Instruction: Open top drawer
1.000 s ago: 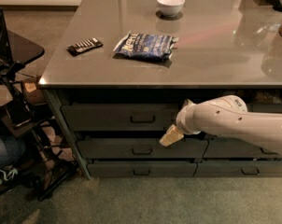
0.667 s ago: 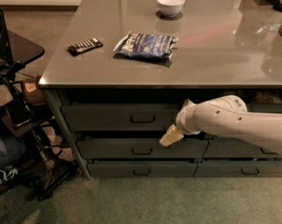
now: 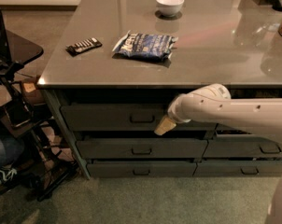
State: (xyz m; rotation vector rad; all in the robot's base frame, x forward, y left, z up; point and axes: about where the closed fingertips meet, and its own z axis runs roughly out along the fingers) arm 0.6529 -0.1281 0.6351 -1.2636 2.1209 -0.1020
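The top drawer (image 3: 103, 117) is the tall dark grey front just under the counter edge, and it sits shut, flush with the cabinet. Its small loop handle (image 3: 142, 118) is at its centre. My gripper (image 3: 163, 125), with a tan tip on a white arm (image 3: 225, 110) reaching in from the right, is in front of the drawer's right part. It is just right of the handle and slightly below it. I cannot tell whether it touches the drawer front.
On the grey counter (image 3: 225, 55) lie a blue snack bag (image 3: 143, 45), a dark wrapped bar (image 3: 84, 45) and a white bowl (image 3: 169, 4). Shallower drawers (image 3: 141, 149) sit below, and more drawers (image 3: 267, 147) to the right. A dark stand with cables (image 3: 19, 125) is at the left.
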